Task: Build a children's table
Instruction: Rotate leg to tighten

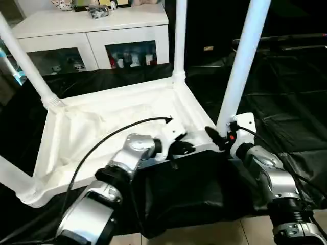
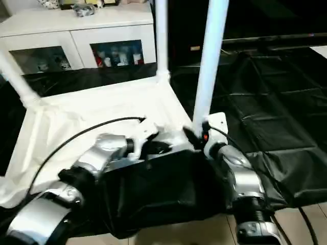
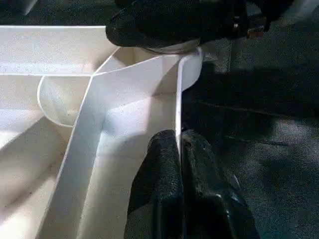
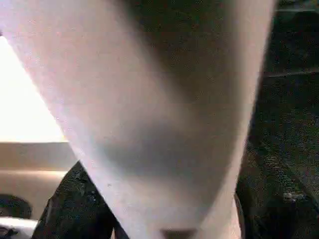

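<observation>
The children's table [image 1: 102,132] lies upside down on the black cloth, ribbed underside up, with white legs standing in its corner sockets. My left gripper [image 3: 178,137] is shut on the thin near rim [image 3: 178,94] of the top, close to the near right corner; it also shows as the left gripper [image 1: 176,148] in the head view. My right gripper [image 1: 219,137] is closed around the foot of the near right leg [image 1: 242,61], just above its socket. In the right wrist view that leg [image 4: 164,124] stands between the black fingers [image 4: 70,209].
A white glass-door cabinet [image 1: 92,30] stands behind the black-draped table [image 1: 286,102]. Other legs rise at the far right [image 1: 180,41] and far left [image 1: 25,61] corners. The cloth's front edge and the floor tiles [image 1: 214,237] lie just below my arms.
</observation>
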### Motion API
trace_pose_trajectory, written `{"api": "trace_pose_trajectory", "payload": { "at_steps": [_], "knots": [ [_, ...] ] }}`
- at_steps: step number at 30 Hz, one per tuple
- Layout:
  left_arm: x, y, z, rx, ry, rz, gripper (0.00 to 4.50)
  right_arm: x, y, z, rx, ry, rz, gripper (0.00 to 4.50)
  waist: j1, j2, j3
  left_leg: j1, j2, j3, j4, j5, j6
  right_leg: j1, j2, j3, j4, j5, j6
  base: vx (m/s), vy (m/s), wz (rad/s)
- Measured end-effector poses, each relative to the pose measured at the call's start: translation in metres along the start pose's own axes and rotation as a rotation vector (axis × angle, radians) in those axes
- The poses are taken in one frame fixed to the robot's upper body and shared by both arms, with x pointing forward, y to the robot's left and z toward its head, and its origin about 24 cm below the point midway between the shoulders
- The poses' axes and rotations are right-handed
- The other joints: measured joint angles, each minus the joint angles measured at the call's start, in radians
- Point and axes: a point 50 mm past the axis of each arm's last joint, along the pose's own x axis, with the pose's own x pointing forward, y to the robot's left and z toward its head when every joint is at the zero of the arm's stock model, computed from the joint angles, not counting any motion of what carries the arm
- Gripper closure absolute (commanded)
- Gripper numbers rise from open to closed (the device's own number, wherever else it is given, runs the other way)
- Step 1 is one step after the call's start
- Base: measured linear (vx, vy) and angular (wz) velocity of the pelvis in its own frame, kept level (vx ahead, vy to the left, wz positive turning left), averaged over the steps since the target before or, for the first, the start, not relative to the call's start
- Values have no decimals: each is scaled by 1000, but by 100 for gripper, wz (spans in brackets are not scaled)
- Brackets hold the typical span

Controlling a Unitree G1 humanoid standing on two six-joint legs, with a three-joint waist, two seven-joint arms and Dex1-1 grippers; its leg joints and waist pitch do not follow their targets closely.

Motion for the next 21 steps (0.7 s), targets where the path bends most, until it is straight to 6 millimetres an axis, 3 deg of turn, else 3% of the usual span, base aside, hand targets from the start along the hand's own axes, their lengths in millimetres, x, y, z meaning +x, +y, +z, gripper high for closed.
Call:
{"api": "trace_pose_trajectory", "payload": {
  "at_steps": [6, 10, 14, 16, 18, 21],
  "knots": [
    [-2, 1, -1, 21, -11, -7, 450, -27, -11, -2, -94, 32, 117, 116, 5, 4, 0, -1, 1, 0, 0, 0, 0, -2, 0, 0, 1, 2, -3, 0, 0, 0],
    [-2, 1, 0, 25, -14, -9, 450, -61, -29, -5, -198, 114, 216, 116, 8, 4, 0, 0, 1, 0, 0, 0, 0, -1, 0, 0, 1, -2, 3, 0, 0, 0],
    [-3, 3, 0, 29, -25, 0, 450, -86, -34, -16, -157, 182, 298, 116, 4, 7, 2, -1, 0, 0, 0, 0, 0, -2, 0, 0, 1, -2, 3, 0, 0, 0],
    [-4, 3, 0, 29, -32, -2, 450, -97, -35, -11, -138, 180, 339, 116, 6, 9, 5, -1, 0, 0, 0, 0, 0, -3, 0, 0, 1, -2, 3, 0, 0, 0],
    [-4, 3, 0, 30, -37, 0, 450, -100, -30, -2, -137, 153, 382, 116, 6, 10, 6, -1, 1, 0, 0, 0, 0, -3, 0, 0, 1, -2, 3, 0, 0, 0],
    [-6, 2, 1, 13, -65, -1, 406, -95, -16, 7, -156, 104, 444, 113, 7, 12, 6, -1, 2, 0, -1, 0, 0, -3, 1, -2, 1, -2, 3, 0, 0, 0]
  ]
}}
